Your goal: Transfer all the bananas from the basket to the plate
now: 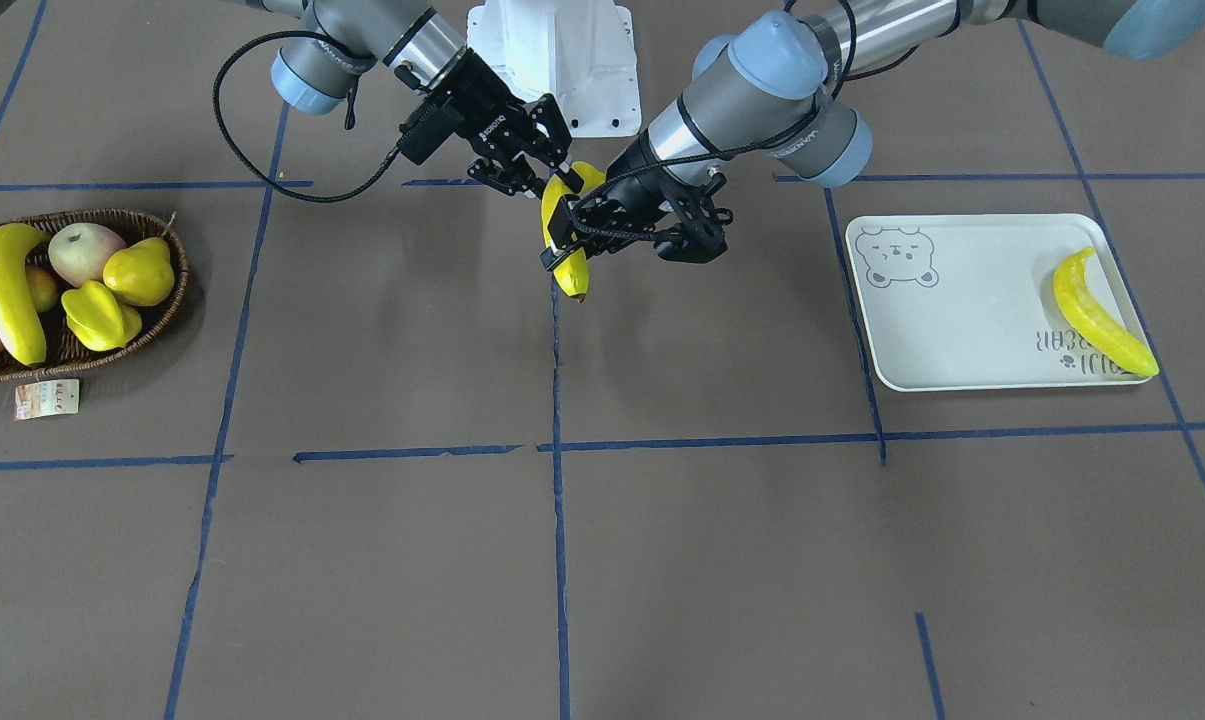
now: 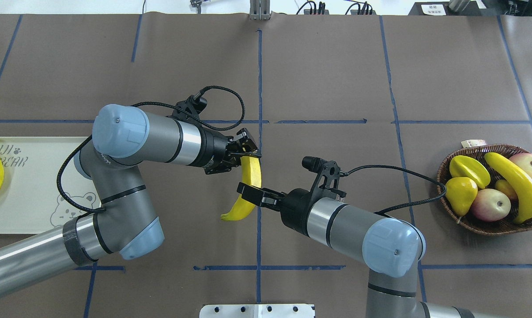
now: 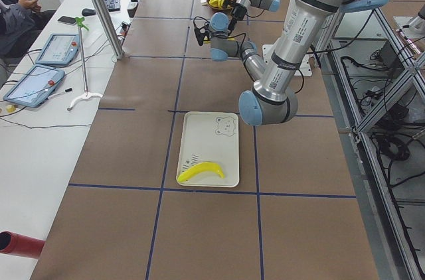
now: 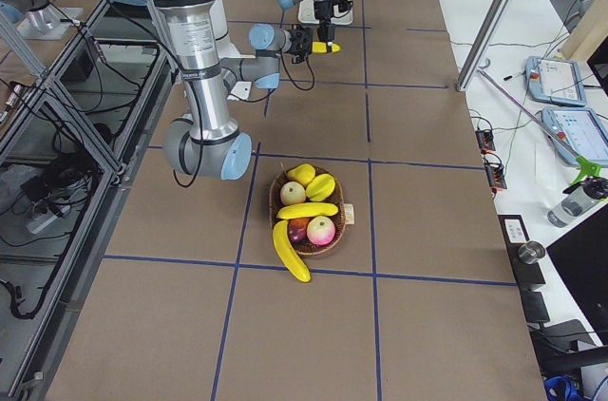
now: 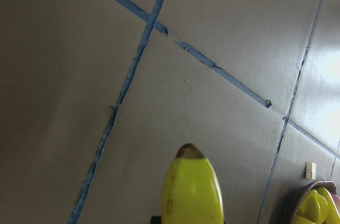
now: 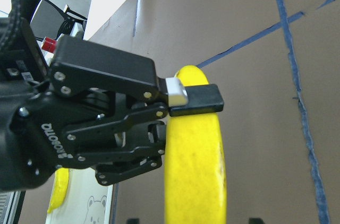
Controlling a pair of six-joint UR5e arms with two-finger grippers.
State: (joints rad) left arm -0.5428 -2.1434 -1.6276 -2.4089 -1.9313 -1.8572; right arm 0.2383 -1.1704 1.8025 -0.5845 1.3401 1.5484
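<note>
Mid-air above the tabletop (image 2: 336, 66): left claw (image 2: 247, 153) pinching one end of a banana (image 2: 253, 174). The right claw (image 2: 250, 193) is spread further along the same banana, a finger on either side, with gaps visible in the right wrist view.

The plate (image 1: 962, 320) lies well off on the left claw's side, with a second banana (image 1: 1097, 320) on it. The basket (image 1: 167, 300) lies well off on the right claw's side, holding two more bananas (image 1: 7, 295) among other fruit (image 1: 137, 272).

The banana (image 2: 251, 173) was glossy yellow plastic, the basket (image 1: 167, 310) rough brown wicker. The plate (image 1: 962, 320) looked smooth and matt. Matt brown paper covered the table (image 1: 712, 560), crossed with blue tape (image 1: 560, 520).
</note>
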